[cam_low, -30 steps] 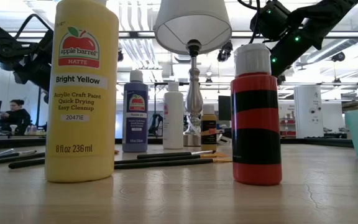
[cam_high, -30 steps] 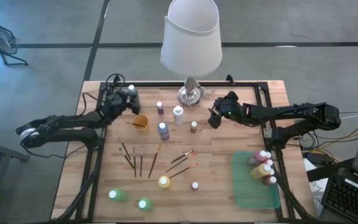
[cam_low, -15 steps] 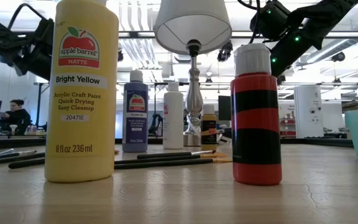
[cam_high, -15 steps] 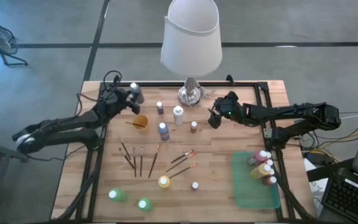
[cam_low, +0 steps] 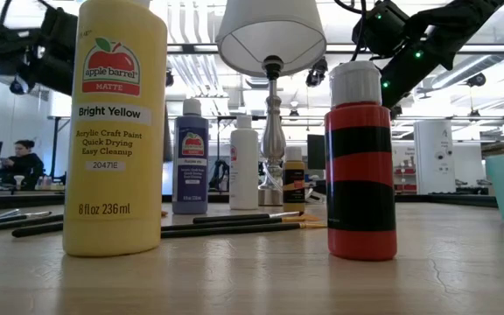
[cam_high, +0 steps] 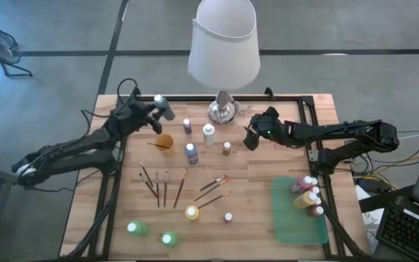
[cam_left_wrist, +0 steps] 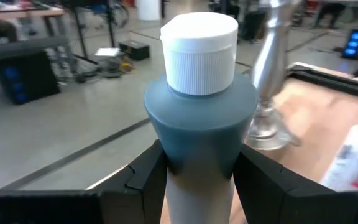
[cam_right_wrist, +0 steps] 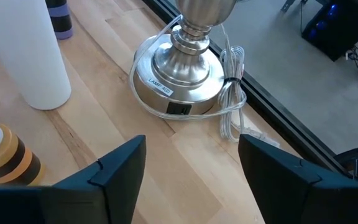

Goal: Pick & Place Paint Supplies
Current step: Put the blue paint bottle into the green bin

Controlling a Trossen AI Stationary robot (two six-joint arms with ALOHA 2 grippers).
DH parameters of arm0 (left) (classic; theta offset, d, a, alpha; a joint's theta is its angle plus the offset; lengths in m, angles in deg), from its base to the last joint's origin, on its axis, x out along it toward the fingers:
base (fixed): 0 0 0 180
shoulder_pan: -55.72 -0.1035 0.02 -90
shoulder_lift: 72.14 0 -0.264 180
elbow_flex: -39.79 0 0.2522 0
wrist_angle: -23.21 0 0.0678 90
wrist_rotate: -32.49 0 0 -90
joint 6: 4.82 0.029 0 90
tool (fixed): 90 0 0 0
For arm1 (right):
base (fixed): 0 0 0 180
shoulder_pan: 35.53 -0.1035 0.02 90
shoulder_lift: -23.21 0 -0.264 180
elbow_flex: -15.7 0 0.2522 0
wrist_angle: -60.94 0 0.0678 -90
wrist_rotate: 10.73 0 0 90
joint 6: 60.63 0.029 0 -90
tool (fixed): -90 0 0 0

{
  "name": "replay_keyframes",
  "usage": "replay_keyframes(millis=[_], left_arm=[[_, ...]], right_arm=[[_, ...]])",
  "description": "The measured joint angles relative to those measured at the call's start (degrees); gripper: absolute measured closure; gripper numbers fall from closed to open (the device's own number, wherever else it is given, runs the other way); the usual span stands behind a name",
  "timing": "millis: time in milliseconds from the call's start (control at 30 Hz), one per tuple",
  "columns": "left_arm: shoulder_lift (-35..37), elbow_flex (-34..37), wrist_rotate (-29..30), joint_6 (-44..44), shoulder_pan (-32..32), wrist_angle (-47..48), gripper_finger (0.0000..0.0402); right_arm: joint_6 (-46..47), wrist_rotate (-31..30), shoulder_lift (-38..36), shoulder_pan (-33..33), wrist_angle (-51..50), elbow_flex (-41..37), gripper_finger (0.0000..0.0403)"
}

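Note:
My left gripper (cam_high: pixel 158 110) is near the table's far left corner, shut on a grey paint bottle (cam_left_wrist: pixel 199 134) with a white cap (cam_left_wrist: pixel 199 53). My right gripper (cam_high: pixel 252 135) hangs open above the table just right of the lamp base (cam_right_wrist: pixel 182 78) and touches nothing. Other bottles stand upright on the wood: purple (cam_high: pixel 187 125), white (cam_high: pixel 209 134), blue (cam_high: pixel 192 152), yellow (cam_high: pixel 192 212), two green ones (cam_high: pixel 135 228). Several dark-handled brushes (cam_high: pixel 158 186) lie flat mid-table. Several bottles (cam_high: pixel 308 195) lie in the green tray (cam_high: pixel 297 218). My left gripper pinches the grey bottle between its two fingers (cam_left_wrist: pixel 146 180), one on each side of the body (cam_left_wrist: pixel 197 186) just below the shoulder. The bottle is lifted clear of the table, and its cap points up, tilted back toward the wrist.
The tall lamp with a white shade (cam_high: pixel 222 44) stands at the far middle, its cord (cam_right_wrist: pixel 232 99) looped beside the base. An orange cup (cam_high: pixel 165 143) sits left of the bottles. In the low view the yellow bottle (cam_low: pixel 116 131) and a red-and-black one (cam_low: pixel 361 166) stand close.
My left gripper has risen with the grey bottle and drifted a little toward the table's far and right edges, toward the lamp. The bottle stays in the hold, clear of the table.

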Motion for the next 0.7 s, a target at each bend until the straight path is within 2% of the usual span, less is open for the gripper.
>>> replay_keyframes(millis=[167,233,367,467,600,700], left_arm=[[3.37,-9.58,-4.82,1.99,0.06,16.43,0.0236],[4.05,-14.75,-6.70,2.93,0.14,24.49,0.0236],[4.18,-25.78,-11.61,3.25,0.76,38.59,0.0236],[3.91,-32.91,-15.80,3.07,2.14,45.47,0.0236],[3.51,-38.85,-19.46,1.61,5.44,49.59,0.0236],[3.25,-39.96,-20.67,0.53,9.31,49.34,0.0236]], right_arm=[[0.08,0.50,0.00,-0.02,0.10,0.00,0.0165],[-0.09,2.49,0.00,-0.02,0.34,0.02,0.0168],[-0.97,13.04,0.00,-0.14,1.01,1.27,0.0173],[-1.13,21.59,0.00,-0.86,2.38,2.76,0.0177],[-1.94,30.17,-0.01,-3.62,2.29,6.82,0.0175],[-2.69,32.87,-0.02,-6.77,-4.77,13.38,0.0169]])
